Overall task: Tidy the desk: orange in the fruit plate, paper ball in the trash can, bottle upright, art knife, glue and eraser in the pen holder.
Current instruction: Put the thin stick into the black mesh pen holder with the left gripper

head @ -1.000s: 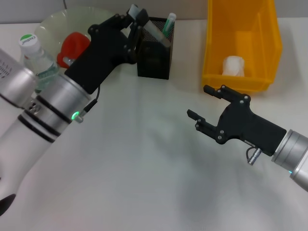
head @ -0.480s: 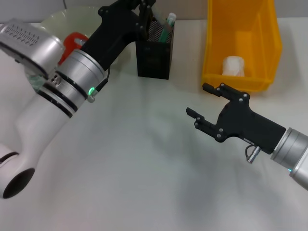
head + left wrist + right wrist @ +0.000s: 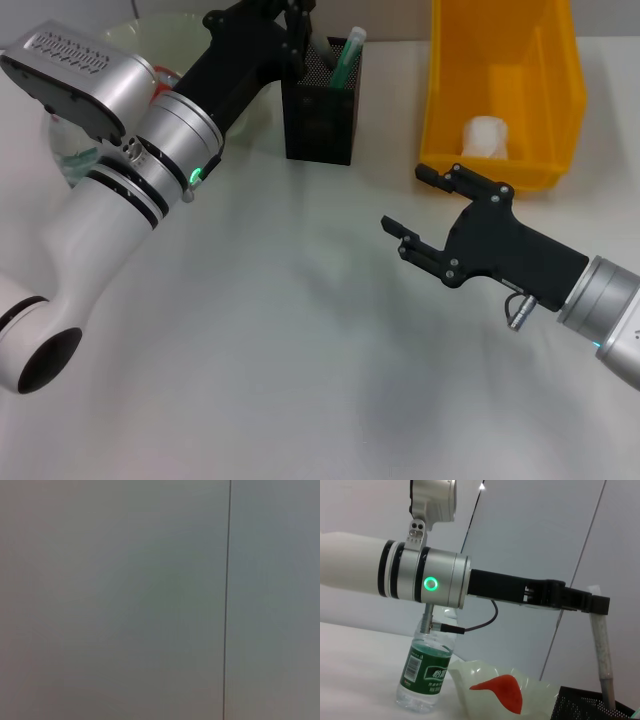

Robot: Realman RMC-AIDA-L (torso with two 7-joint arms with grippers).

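Lowering a grey stick-like item (image 3: 600, 652), probably the art knife or glue, into the black mesh pen holder (image 3: 322, 110): the left gripper (image 3: 296, 22) grasps its top directly above the holder. Next it likely must release and withdraw. The right gripper (image 3: 432, 210) hangs open, well apart over the worktop (image 3: 300, 330).

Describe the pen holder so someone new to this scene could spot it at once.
Start at the tall yellow bin at the far right of the white desk. Left of it, beside the pale green fruit plate, stands the pen holder. It is the only black mesh box, with a green-capped tube sticking out and the left gripper above it.
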